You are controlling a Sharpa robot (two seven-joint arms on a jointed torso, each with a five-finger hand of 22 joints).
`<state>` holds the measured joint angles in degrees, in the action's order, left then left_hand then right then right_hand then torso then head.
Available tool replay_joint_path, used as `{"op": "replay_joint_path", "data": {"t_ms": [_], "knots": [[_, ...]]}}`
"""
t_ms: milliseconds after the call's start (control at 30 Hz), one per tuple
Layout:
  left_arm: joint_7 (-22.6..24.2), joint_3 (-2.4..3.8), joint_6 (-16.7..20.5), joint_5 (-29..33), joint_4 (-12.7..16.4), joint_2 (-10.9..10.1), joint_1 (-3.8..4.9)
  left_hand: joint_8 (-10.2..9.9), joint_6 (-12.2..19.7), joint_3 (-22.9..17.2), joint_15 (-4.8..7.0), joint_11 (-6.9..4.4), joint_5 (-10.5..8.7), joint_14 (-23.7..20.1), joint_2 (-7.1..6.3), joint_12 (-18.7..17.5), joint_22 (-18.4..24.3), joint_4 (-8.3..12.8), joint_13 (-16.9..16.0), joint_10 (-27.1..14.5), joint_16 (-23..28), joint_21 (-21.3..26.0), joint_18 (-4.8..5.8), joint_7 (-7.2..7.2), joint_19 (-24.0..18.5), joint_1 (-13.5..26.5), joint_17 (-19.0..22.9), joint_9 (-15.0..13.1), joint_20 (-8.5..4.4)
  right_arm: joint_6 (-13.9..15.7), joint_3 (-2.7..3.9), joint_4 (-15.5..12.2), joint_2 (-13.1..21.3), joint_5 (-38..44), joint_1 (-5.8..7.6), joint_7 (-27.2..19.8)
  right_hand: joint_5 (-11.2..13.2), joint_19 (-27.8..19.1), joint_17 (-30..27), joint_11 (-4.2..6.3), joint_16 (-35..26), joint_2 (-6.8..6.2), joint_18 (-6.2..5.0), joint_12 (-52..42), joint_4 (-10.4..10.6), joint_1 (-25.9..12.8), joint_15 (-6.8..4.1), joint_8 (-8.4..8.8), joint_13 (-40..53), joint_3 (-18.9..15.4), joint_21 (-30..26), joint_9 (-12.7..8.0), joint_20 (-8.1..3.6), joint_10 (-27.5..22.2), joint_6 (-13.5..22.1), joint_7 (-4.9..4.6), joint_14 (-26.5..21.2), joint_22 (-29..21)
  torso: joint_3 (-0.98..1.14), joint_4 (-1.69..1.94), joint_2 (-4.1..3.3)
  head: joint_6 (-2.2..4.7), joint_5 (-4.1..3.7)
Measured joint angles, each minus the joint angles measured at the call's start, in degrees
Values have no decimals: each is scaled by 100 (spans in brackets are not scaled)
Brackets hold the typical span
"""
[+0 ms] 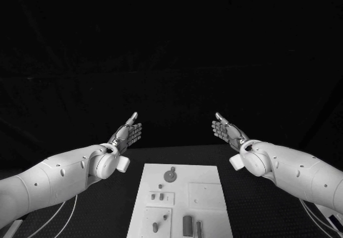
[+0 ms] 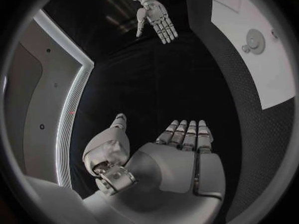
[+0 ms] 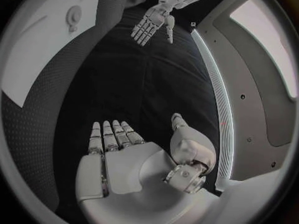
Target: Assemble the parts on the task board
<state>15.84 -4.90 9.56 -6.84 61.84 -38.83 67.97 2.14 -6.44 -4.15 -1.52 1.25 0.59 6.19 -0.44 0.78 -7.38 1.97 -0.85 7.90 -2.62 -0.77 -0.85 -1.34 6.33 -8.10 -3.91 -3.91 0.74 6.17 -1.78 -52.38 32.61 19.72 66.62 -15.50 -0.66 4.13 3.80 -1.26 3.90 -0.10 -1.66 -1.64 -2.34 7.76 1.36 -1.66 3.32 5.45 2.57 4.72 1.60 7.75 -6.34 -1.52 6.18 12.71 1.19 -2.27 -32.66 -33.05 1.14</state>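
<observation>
The white task board (image 1: 203, 173) lies at the near middle of the table. On it are small grey parts: a round disc (image 1: 170, 174), little pegs (image 1: 160, 197) and two upright bars (image 1: 188, 224). My left hand (image 1: 126, 133) is raised beyond the board's far left corner, fingers straight and apart, holding nothing. My right hand (image 1: 228, 131) mirrors it beyond the far right corner, likewise flat and empty. The left wrist view has my left hand (image 2: 181, 159), the right hand (image 2: 156, 17) and the board (image 2: 261, 55). The right wrist view has my right hand (image 3: 124, 159), the left hand (image 3: 152, 25) and the board (image 3: 44, 45).
The black table (image 1: 107, 208) runs around the board on both sides. Thin white cables (image 1: 64, 213) trail over it at the near left. A small pale object (image 1: 332, 215) lies at the near right edge.
</observation>
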Motion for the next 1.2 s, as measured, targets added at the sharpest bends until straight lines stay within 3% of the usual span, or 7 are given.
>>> {"op": "replay_joint_path", "data": {"t_ms": [133, 233, 300, 433, 633, 867, 1200], "knots": [[133, 111, 448, 74, 605, -145, -180, -103, 322, 199, 78, -64, -11, -308, 23, -29, 368, -109, 42, -395, 132, 28, 0, 67, -312, 404, 196, 196, -36, 395, 37, -677, 207, -190, -100, -117, 26, -193, -188, 64, -194, 4, 47, 57, 113, -382, -65, 69, -164, -267, -124, -232, -86, -379, 310, 73, -307, -629, -66, 122, 78, -89, -74], [289, 206, 904, 155, 1155, -249, -336, -135, 433, 271, 121, -87, -11, -407, 33, -30, 506, -149, 58, -540, 155, 28, -1, 98, -430, 551, 268, 268, -55, 814, 62, -1264, 405, -401, -210, -250, 26, -263, -261, 86, -270, 8, 85, 101, 163, -525, -111, 84, -227, -369, -168, -324, -129, -531, 416, 114, -407, -870, -93, 174, 115, -116, -101], [400, 265, 1205, 207, 1489, -312, -426, -196, 607, 388, 150, -121, -40, -582, 43, -61, 695, -190, 72, -741, 241, 57, -2, 128, -594, 768, 367, 366, -74, 1089, 77, -1611, 524, -543, -275, -340, 27, -293, -295, 107, -293, 7, 86, 101, 197, -590, -112, 113, -258, -404, -180, -368, -129, -591, 487, 127, -464, -989, -102, 194, 127, -126, -109], [662, 373, 1900, 335, 2124, -445, -601, -197, 616, 396, 151, -125, -40, -599, 46, -62, 731, -195, 80, -760, 242, 57, -2, 137, -613, 769, 386, 384, -75, 1775, 114, -2418, 786, -898, -418, -572, 26, -383, -367, 126, -371, 9, 86, 144, 234, -743, -135, 146, -320, -519, -237, -462, -159, -754, 609, 152, -588, -1250, -113, 216, 140, -131, -112], [946, 461, 2650, 483, 2635, -550, -736, -197, 616, 396, 151, -125, -40, -599, 46, -62, 733, -195, 80, -760, 242, 57, -2, 137, -613, 768, 386, 386, -75, 2624, 151, -3242, 1046, -1339, -560, -872, 26, -383, -374, 126, -371, 9, 86, 144, 234, -743, -133, 146, -327, -519, -237, -467, -159, -754, 610, 152, -590, -1264, -116, 225, 146, -132, -114], [1147, 483, 3150, 603, 2791, -585, -779, -197, 616, 396, 151, -125, -40, -599, 46, -62, 732, -195, 80, -759, 242, 56, -2, 137, -613, 768, 386, 386, -75, 3356, 172, -3714, 1197, -1718, -640, -1131, 26, -383, -375, 126, -371, 9, 85, 144, 234, -742, -133, 146, -326, -519, -237, -467, -159, -754, 609, 152, -590, -1266, -119, 226, 147, -132, -114], [1248, 484, 3342, 665, 2794, -587, -779, -197, 615, 396, 151, -125, -40, -599, 46, -62, 732, -195, 78, -759, 242, 55, -2, 137, -612, 768, 386, 384, -75, 3683, 174, -3746, 1206, -1909, -644, -1276, 36, -383, -374, 126, -371, 9, 85, 144, 234, -742, -132, 146, -326, -519, -237, -467, -159, -754, 609, 151, -590, -1265, -119, 227, 148, -133, -114]]}}
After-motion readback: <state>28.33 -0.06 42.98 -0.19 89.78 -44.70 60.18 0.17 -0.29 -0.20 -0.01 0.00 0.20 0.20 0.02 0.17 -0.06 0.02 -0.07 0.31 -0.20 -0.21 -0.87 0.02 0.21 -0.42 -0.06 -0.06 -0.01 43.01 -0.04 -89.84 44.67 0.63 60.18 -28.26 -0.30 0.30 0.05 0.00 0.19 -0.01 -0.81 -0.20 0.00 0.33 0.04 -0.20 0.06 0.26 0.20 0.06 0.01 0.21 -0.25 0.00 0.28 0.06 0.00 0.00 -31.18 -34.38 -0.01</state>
